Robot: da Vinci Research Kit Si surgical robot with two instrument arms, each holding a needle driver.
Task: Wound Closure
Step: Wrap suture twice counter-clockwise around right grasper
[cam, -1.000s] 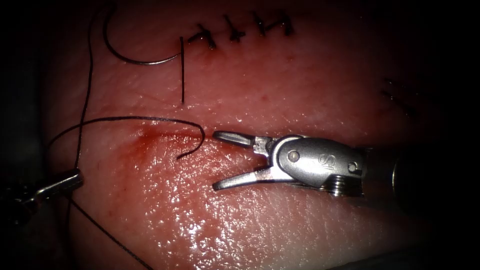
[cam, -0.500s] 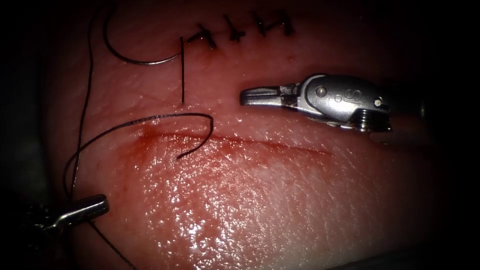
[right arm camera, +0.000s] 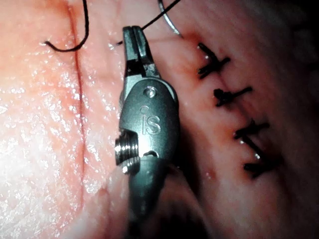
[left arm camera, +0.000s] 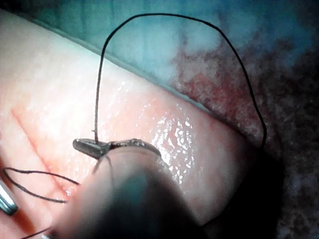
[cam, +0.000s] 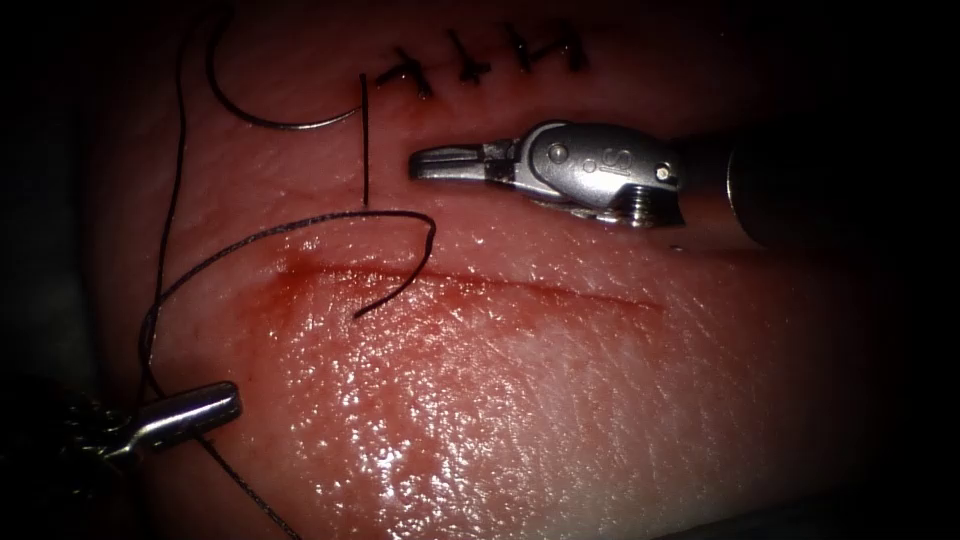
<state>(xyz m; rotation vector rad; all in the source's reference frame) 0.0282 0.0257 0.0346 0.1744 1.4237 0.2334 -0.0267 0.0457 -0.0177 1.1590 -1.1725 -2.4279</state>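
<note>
My left tool [cam: 230,402] sits low at the left end of the cut [cam: 520,288], jaws shut on the dark thread [cam: 165,200]; in the left wrist view the thread [left arm camera: 97,89] rises from those jaws [left arm camera: 84,147]. The thread loops over the cut's left end and its free end [cam: 365,312] lies on the tissue [cam: 560,420]. My right tool [cam: 418,165] hovers above the cut, jaws shut, holding nothing; its jaws [right arm camera: 133,42] are pressed together in the right wrist view. The curved needle [cam: 270,122] lies unheld on the tissue, far upper left.
A row of finished dark stitches [cam: 480,60] runs along the top, also seen beside my right tool as stitches [right arm camera: 229,94]. A straight piece of thread [cam: 365,150] lies by the needle, apart from the leftmost stitch. Red fluid [cam: 300,285] stains the cut's left end.
My right tool shut its jaws, rose from the cut and then slid left. My left tool moved down and right with the thread, pushing the loop rightward.
</note>
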